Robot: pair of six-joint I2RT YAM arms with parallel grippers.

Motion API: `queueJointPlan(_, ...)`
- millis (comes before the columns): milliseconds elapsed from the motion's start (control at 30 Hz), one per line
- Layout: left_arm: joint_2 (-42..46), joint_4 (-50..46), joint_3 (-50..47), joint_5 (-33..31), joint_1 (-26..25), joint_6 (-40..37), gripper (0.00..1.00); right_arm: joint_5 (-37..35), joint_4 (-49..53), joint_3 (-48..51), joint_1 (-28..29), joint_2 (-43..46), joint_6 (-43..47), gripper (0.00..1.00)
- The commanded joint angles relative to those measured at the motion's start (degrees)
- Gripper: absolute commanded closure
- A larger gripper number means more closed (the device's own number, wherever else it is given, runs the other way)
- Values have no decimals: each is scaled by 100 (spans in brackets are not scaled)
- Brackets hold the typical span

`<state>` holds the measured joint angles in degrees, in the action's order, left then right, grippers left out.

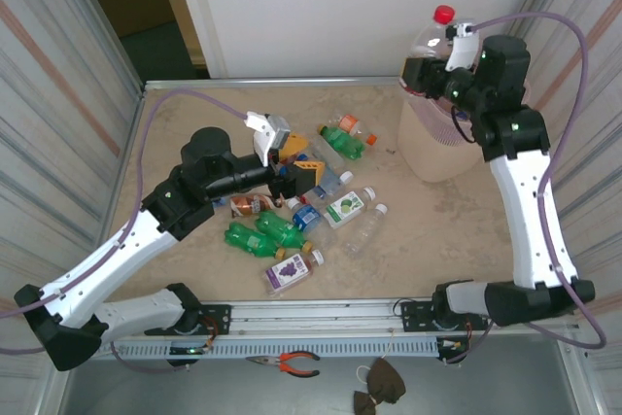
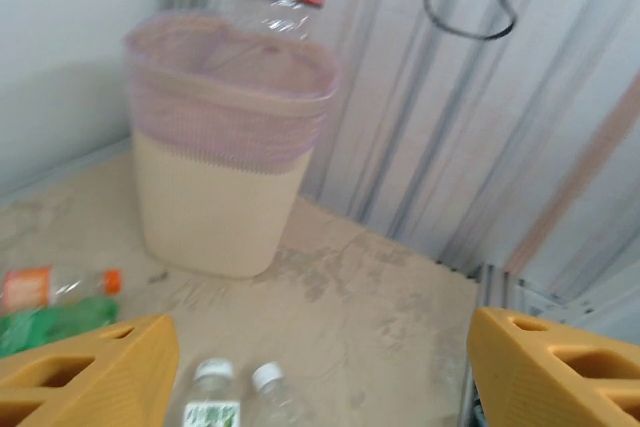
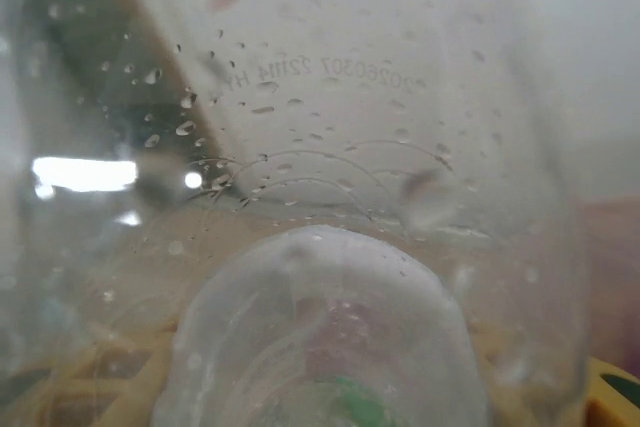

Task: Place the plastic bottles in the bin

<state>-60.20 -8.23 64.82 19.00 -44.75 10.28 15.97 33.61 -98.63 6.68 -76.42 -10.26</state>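
Beige mottled table (image 1: 428, 230) fills the floor of the cell, with ribbed metal panels on both sides. Biggest thing on it is the bin (image 1: 434, 148), a pale tapered wastebasket with a mesh upper band, standing upright in the far right corner. From the left wrist camera the bin (image 2: 215, 197) stands across a stretch of bare tabletop. Above its mouth the right gripper (image 1: 437, 65) is clamped on a red-capped clear bottle (image 1: 430, 41), held cap up. The right wrist camera sits hard against that bottle's droplet-speckled wall (image 3: 320, 147). The left gripper (image 1: 299, 160) hovers over the middle of the table, its yellow fingers (image 2: 90, 377) spread wide with nothing between them. Below and around it the other plastic bottles lie scattered, well apart from the bin. They include two green bottles (image 1: 258, 237) side by side, a purple-labelled bottle (image 1: 292, 270) nearest the arm bases, a plain clear bottle (image 1: 364, 230), a green-labelled bottle (image 1: 345, 207) and a clear orange-capped bottle (image 1: 345, 140) farthest back. Orange-handled pliers (image 1: 292, 363) rest on the near ledge.
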Motion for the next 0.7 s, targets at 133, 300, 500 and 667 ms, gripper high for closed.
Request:
queueJointPlan(133,-16,-842,123,-1248,-25,-132,22,-1031,1416,-1323,-952,-1216,389,47)
queueJointPlan(300,-35,-889,-3,-1385,25,-38,22,-1766,2356,-2229,-1134,-2225,488,49)
queueJointPlan(500,-189,-1103,-39,-1153,369,322,23,-2762,3445,-3213,-1173,-3430,727,50)
queueJointPlan(667,-216,-1207,-65,-1083,457,301,24,-3348,3724,-3257,-1220,-4055,931,50)
